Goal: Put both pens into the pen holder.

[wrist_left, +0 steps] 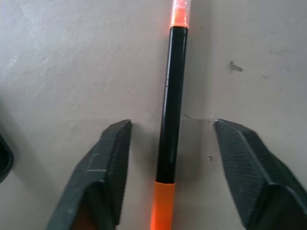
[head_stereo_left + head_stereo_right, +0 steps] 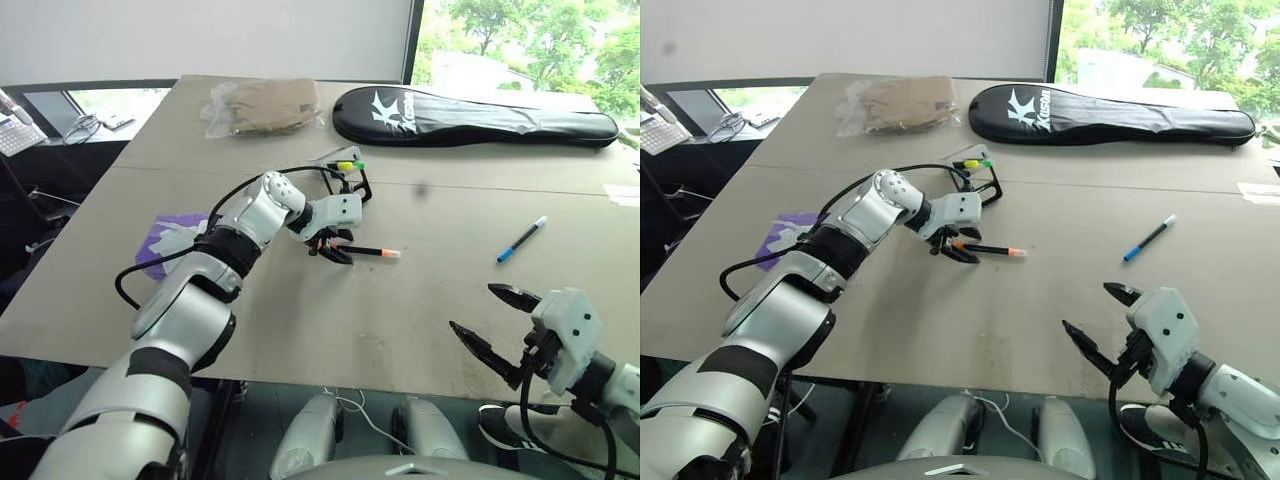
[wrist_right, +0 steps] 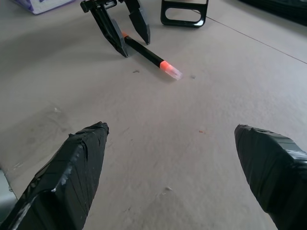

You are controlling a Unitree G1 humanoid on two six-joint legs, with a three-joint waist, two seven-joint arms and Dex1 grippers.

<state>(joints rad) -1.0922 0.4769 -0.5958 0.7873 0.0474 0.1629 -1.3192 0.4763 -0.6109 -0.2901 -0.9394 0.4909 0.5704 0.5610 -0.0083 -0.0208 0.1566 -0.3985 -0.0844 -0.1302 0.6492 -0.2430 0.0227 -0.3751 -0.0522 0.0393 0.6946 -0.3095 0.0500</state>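
Left pincer (image 2: 333,250) straddling black pen (image 2: 366,250), unclosed

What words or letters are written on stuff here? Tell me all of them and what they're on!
"K": big white letter on the long black racket bag at the far side of the table.
Small white word beside the K on the same bag: too small to read.
Purple packet by the left arm: any print is too blurred to read.
The two pens, black one and blue one: no readable text.
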